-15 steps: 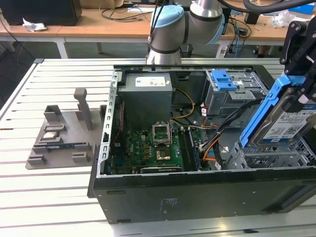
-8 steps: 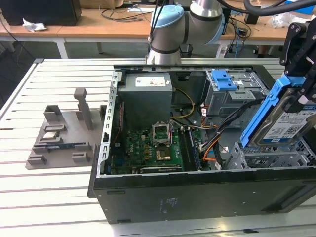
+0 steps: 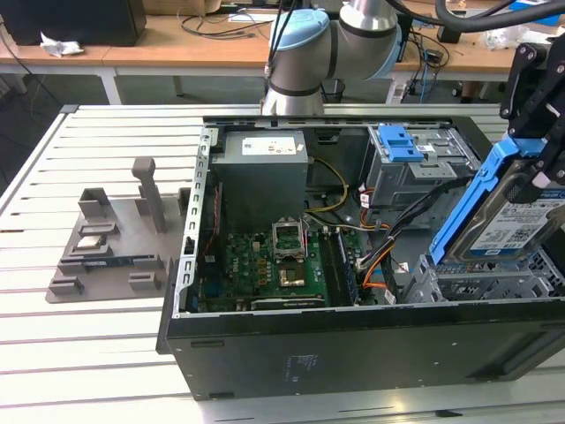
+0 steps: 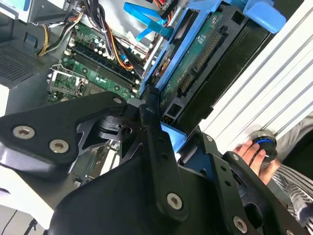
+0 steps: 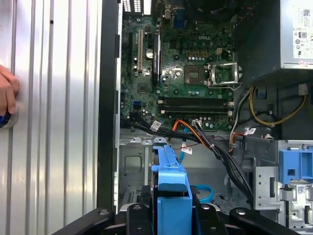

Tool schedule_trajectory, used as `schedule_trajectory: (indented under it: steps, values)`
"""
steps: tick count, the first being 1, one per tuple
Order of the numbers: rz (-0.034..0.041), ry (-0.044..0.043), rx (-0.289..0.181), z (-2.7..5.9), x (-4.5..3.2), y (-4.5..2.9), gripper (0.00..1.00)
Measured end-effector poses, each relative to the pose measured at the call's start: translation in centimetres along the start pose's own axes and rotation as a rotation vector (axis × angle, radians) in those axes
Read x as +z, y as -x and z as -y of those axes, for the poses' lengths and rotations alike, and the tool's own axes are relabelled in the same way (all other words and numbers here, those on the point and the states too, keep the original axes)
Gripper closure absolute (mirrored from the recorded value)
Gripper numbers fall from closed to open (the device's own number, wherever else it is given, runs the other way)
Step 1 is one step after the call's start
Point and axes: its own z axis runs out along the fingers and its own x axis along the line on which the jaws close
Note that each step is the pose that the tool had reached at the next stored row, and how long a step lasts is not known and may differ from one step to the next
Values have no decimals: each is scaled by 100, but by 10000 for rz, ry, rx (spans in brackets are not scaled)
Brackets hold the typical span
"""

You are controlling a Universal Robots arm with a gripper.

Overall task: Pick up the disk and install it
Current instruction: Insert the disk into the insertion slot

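The black hand (image 3: 540,146) hangs over the open computer case (image 3: 353,340), clamped on the disk (image 3: 512,225), a flat silver slab in blue plastic rails, tilted steeply above the metal bay (image 3: 494,281).

Arm (image 3: 327,44) reaching down, black fingers (image 4: 156,132) clamped on the disk (image 3: 512,208), tilted.
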Motion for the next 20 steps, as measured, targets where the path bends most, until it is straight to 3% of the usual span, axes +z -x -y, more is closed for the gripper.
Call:
schedule_trajectory:
  steps: [5,17,20]
  values:
    - [-50,0,2,-5,26,0,64]
    - [-51,1,19,6,267,-8,64]
    - [-50,0,18,11,361,-10,64]
